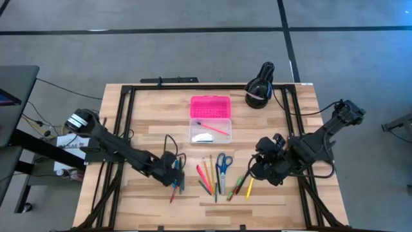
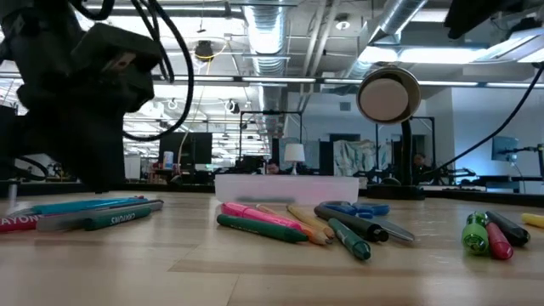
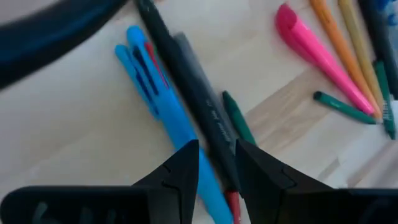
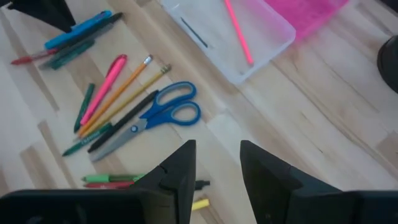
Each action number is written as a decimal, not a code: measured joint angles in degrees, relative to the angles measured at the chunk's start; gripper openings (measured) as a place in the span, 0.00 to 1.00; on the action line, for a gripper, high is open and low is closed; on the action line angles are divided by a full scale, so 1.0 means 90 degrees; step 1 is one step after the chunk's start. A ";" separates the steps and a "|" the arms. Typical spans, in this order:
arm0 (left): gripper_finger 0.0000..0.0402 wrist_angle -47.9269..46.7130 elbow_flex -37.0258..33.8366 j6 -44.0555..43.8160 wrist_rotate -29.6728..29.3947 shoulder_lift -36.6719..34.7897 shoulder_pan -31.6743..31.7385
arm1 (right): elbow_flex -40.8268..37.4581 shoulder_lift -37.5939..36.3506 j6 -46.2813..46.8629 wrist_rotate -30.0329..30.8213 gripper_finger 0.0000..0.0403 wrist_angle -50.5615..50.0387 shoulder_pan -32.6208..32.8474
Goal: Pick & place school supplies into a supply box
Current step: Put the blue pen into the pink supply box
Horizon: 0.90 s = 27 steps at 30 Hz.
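The supply box lies open at the table's middle, its pink lid (image 1: 210, 106) beyond its clear base (image 1: 210, 131). A pink pen (image 4: 237, 31) lies in the base. My left gripper (image 3: 217, 174) is open and points down over a small cluster at the front left. A dark grey marker (image 3: 199, 93) runs between its fingers, with a blue pen (image 3: 155, 93) alongside. More pens and pencils (image 1: 207, 175) and blue-handled scissors (image 4: 161, 115) lie flat at the front middle. My right gripper (image 4: 217, 174) hangs open above the table, right of the scissors.
Green, red and yellow markers (image 1: 241, 185) lie near the front edge, below my right gripper. A black round device (image 1: 260, 87) stands at the back right. Black frame rails (image 1: 122, 129) run along the table's sides. Bare wood lies between the box and the pens.
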 joint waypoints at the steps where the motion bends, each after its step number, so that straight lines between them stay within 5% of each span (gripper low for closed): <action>1: 0.25 0.0023 0.0051 -0.0007 -0.0002 0.0090 -0.0019 | 0.0000 0.0002 -0.0002 -0.0003 0.29 -0.0016 0.0032; 13: 0.25 -0.0004 0.0225 0.0037 -0.0174 0.0142 -0.0042 | 0.0000 0.0002 0.0046 0.0016 0.29 -0.0092 0.0147; 27: 0.25 -0.2161 0.0822 0.0252 -0.0171 0.0124 -0.0010 | 0.0000 0.0002 0.0149 0.0089 0.29 -0.0048 0.0088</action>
